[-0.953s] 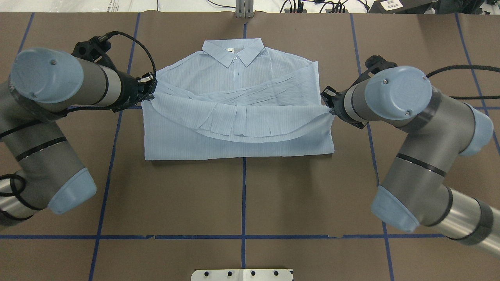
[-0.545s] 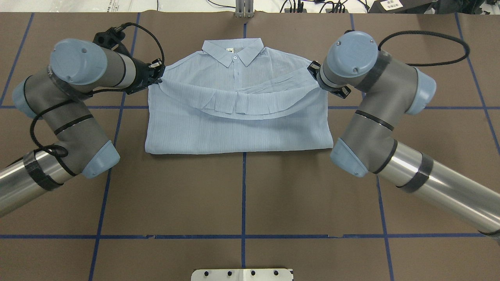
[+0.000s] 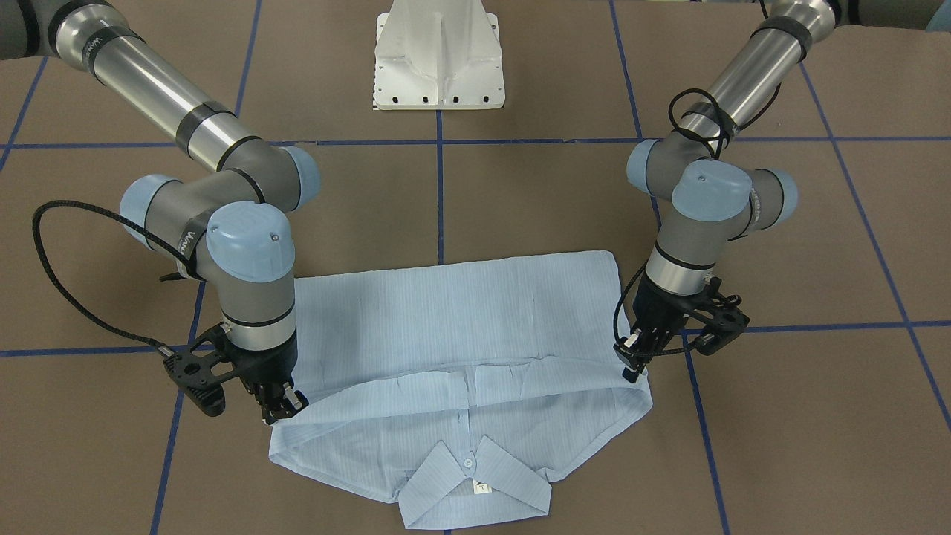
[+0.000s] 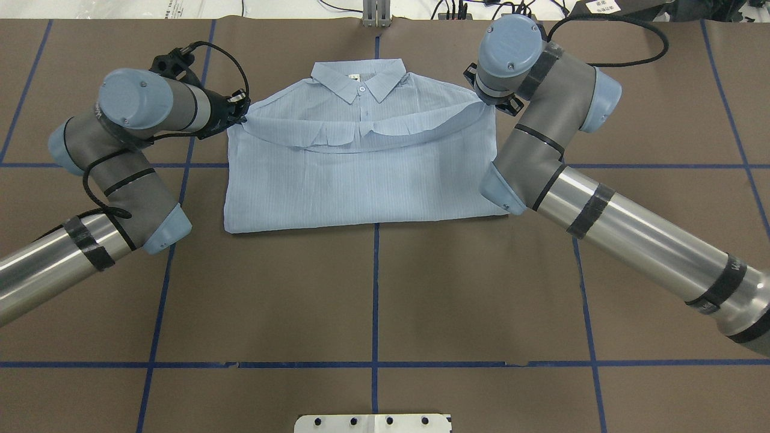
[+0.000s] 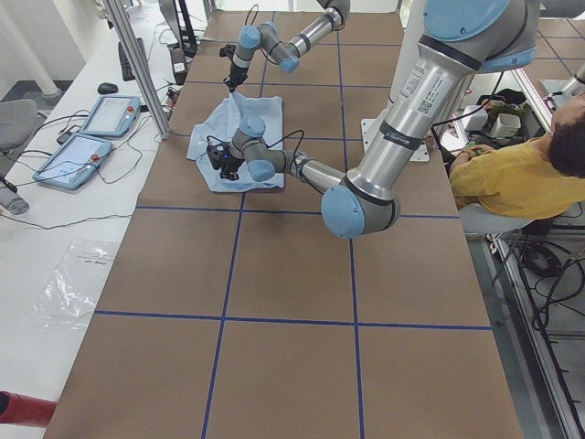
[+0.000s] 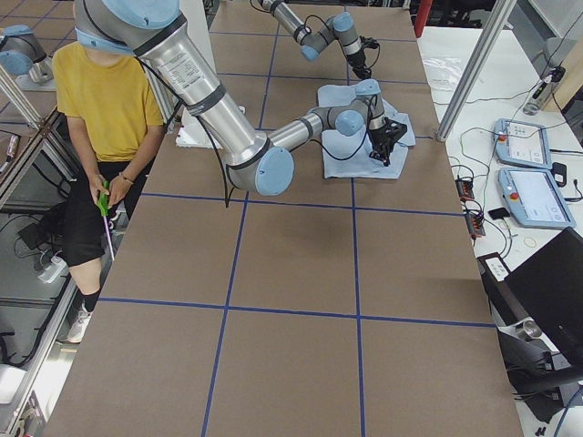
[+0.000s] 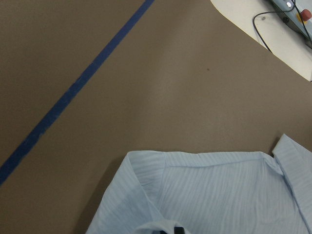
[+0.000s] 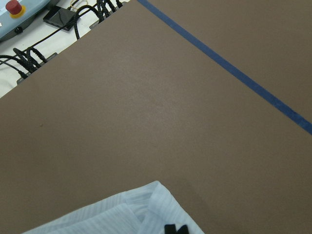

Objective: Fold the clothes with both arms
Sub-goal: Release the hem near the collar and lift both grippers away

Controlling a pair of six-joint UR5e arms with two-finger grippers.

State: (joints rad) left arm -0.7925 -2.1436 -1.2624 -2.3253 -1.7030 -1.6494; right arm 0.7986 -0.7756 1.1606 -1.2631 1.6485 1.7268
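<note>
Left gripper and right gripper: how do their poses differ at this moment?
The left gripper hangs from a tilted wrist and shows from overhead; the right gripper also hangs from a tilted wrist, which partly hides it there. Both pinch the folded-over hem of the shirt at opposite corners.

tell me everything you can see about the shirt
The shirt is thin, light blue, finely striped cloth, lying on the brown table, collar and white button away from the robot. Its lower part is folded up over the chest; the left gripper and right gripper pinch the two corners of that sagging edge.
</note>
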